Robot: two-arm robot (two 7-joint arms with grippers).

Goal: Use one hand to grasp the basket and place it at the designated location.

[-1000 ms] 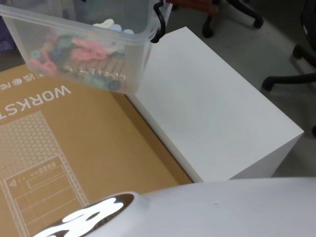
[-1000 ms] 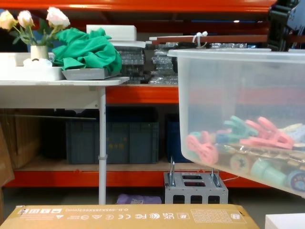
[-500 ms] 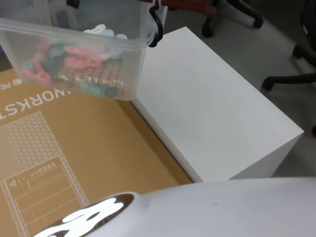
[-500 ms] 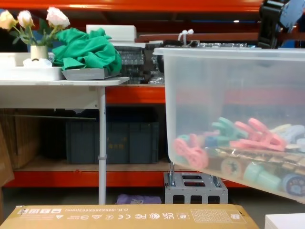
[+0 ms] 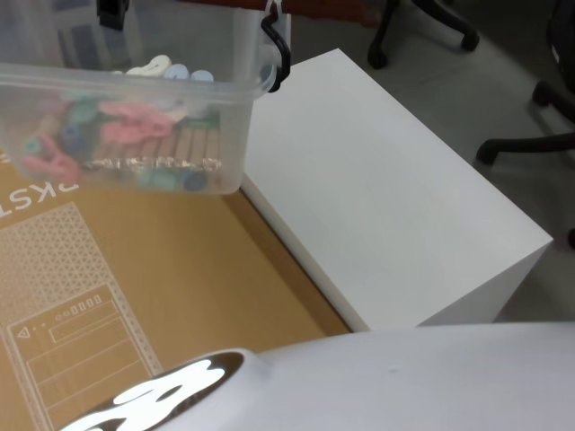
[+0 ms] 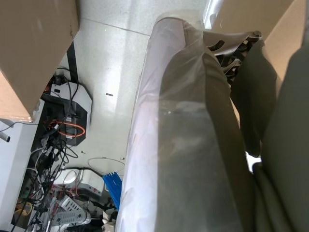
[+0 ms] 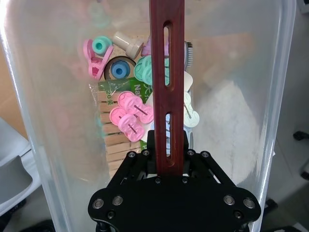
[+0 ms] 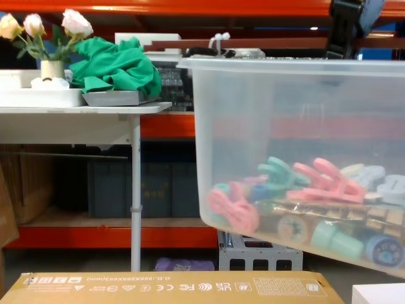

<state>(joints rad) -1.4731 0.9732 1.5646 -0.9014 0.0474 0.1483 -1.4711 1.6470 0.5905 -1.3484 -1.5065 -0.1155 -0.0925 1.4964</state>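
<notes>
The basket (image 8: 297, 145), a clear plastic tub, hangs tilted in the air above a brown cardboard box (image 5: 135, 296). In the head view the basket (image 5: 135, 108) is at the upper left, with pastel pegs (image 5: 126, 121) heaped in its bottom. My right gripper (image 7: 167, 145) is shut on the basket's reddish-brown wooden handle (image 7: 166, 58), near the bar's middle. In the chest view that gripper (image 8: 345, 22) shows black above the basket's rim, by the handle (image 8: 183, 45). My left arm is parked low beside the body.
A white box (image 5: 386, 206) stands directly right of the cardboard box. Across the room are a white table (image 8: 82, 109) with flowers and green cloth (image 8: 114, 66), orange shelving and dark crates (image 8: 149, 187). Office chair legs (image 5: 530, 126) stand on the floor at right.
The basket, held by my right gripper, has travelled to the robot's left, from near the white box's edge to farther over the cardboard box. Its tilt has eased a little.
</notes>
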